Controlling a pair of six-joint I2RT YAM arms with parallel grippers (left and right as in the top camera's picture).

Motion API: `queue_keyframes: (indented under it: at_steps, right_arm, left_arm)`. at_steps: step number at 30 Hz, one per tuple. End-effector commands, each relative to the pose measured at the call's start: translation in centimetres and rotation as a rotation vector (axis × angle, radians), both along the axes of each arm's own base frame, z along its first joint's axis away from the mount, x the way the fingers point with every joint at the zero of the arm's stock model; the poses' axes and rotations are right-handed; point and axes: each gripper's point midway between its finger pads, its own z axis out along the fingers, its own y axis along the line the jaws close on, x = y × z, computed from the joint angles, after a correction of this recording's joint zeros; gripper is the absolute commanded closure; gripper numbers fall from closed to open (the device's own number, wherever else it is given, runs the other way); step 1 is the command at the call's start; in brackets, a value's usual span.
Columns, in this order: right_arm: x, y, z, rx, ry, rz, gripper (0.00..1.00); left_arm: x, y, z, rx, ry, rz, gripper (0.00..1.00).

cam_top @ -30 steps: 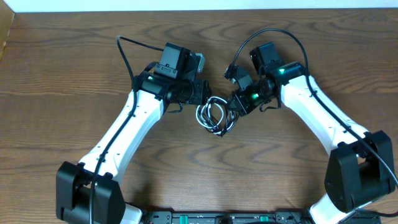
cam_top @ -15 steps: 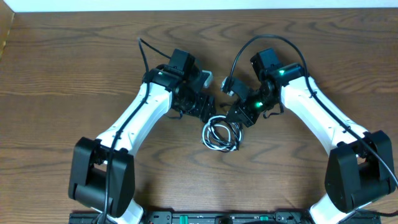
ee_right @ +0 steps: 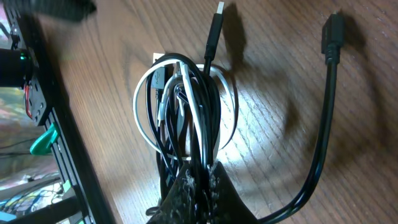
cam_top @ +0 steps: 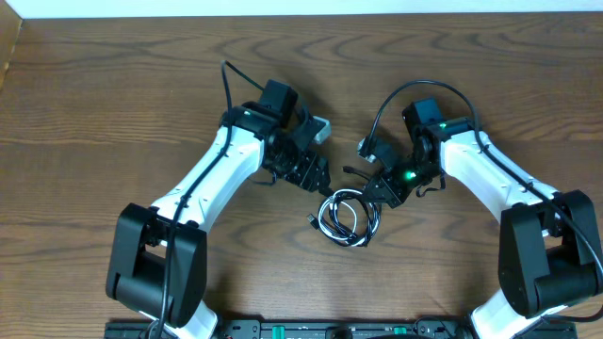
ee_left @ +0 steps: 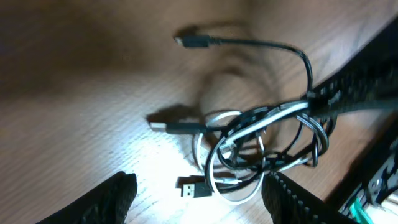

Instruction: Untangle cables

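Overhead view of a wooden table (cam_top: 94, 141). Nearest, a dark base rail (cam_top: 330, 330) along the bottom edge, with a white left arm (cam_top: 198, 184) and a white right arm (cam_top: 490, 174) reaching from it toward the middle.

Just past that, at centre, the cables (cam_top: 347, 218): one black and one white, wound together in a small loose coil hanging from the right gripper.

Touching the coil's far right side, the right gripper (cam_top: 379, 193), fingers pinched tight on a bunched section of the coil. Clearer in the right wrist view: dark and pale strands squeezed together between the closed tips, the white cable (ee_right: 146, 106) looping out beyond them.

Just beyond the coil on its left, the left gripper (cam_top: 318, 179), spread wide and holding nothing. In the left wrist view, two dark fingers (ee_left: 118, 196) far apart at the bottom corners, clear of the tangle. Also there, a thin black lead (ee_left: 261, 45) straying from the coil to a small plug, and two more plug ends beside the loops.

Farthest, a pale strip (cam_top: 283, 8) along the table's back edge.
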Motion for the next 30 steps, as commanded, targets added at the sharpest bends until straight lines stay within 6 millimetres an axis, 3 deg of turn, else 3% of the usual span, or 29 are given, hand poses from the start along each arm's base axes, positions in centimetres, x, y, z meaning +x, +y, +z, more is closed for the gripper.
queue_keyframes:
  at_steps: [1, 8, 13, 16, 19, 30]
  right_arm:
    - [-0.2, 0.2, 0.3, 0.027, 0.008, 0.002, 0.99]
    - [-0.5, 0.1, 0.3, 0.024, 0.020, 0.003, 0.99]
    - [-0.6, 0.0, 0.3, 0.022, 0.030, 0.003, 0.99]
    - [-0.8, 0.0, 0.3, 0.019, 0.038, 0.003, 0.99]
    - [-0.9, 0.0, 0.3, 0.019, 0.039, 0.004, 0.99]
    - [-0.4, 0.0, 0.7, 0.056, 0.037, -0.013, 0.99]
  left_arm:
    - [-1.7, -1.0, -0.9, -0.023, 0.007, -0.112, 0.30]
    - [-3.5, -2.9, -2.0, -0.002, -0.043, -0.280, 0.30]
    - [-2.9, -3.7, -3.1, 0.008, -0.120, -0.301, 0.30]
    - [-1.1, -3.3, -3.6, 0.056, -0.198, -0.278, 0.30]
    - [-0.6, -3.7, -3.3, 0.042, -0.224, -0.277, 0.30]
    - [-1.4, -4.9, -3.0, -0.039, -0.172, -0.253, 0.31]
